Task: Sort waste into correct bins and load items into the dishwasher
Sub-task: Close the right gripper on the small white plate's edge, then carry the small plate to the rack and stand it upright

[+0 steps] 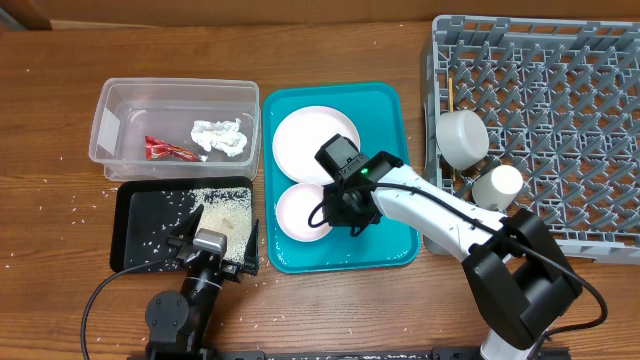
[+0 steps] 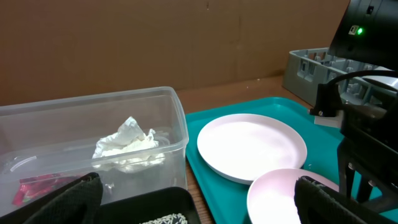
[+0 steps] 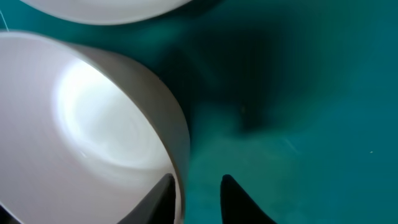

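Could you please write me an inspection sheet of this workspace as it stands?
Surface: wooden table, stray rice grains near the black tray.
Job's things: red wrapper and tissue wad in clear tub; rice pile in black tray; larger plate and smaller plate on teal tray; bowl, cup, chopsticks in dish rack.
Clutter: nothing seen.
Tools: left tool open at the black tray's near edge; right tool closing astride the smaller plate's rim.
Cables: left-arm cable loops over the table; right-arm cable runs along the arm.
Surroundings: plain brown backdrop.
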